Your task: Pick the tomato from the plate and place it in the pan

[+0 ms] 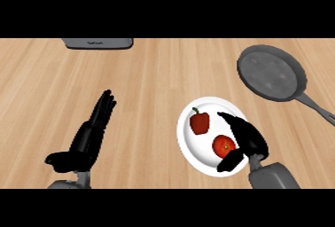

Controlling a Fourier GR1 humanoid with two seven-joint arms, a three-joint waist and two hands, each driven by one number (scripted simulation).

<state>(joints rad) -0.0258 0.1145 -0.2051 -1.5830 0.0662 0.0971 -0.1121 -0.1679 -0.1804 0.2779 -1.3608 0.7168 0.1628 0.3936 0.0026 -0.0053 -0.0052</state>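
A white plate [216, 106] lies right of centre on the wooden counter. On it sit a red tomato [223, 146] near the front and a red bell pepper [200, 123] behind it. My right hand [247, 136] reaches over the plate's right side, its fingers curved and its thumb at the tomato's front edge; it is open and touches or nearly touches the tomato. The grey pan [271, 73] lies at the back right, its handle [317, 109] running to the right edge. My left hand [88, 137] rests open at the left, fingers up.
A grey appliance [98, 43] shows at the back edge, left of centre. The wooden counter [150, 88] stretches between the plate and the left hand, and between the plate and the pan.
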